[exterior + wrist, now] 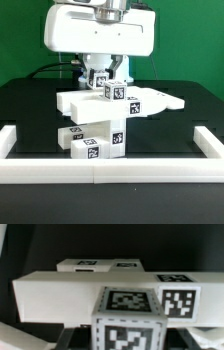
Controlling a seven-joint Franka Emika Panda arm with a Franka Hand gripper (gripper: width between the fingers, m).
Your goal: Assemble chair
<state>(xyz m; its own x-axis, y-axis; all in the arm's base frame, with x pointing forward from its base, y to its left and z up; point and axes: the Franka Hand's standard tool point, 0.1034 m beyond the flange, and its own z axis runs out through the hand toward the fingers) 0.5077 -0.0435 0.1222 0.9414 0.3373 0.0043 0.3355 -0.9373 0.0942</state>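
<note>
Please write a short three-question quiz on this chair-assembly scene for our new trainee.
1. True or false: the tool hangs above the stacked white chair pieces.
2. What colour is the table? A) black B) white C) green
3. Fill in: a low white ___ runs along the table's near edge in the exterior view.

Key: 1 true; 2 A; 3 rail.

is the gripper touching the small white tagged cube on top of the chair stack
Not touching: in the exterior view the gripper fingers flank and hold another tagged cube, behind that one.
</note>
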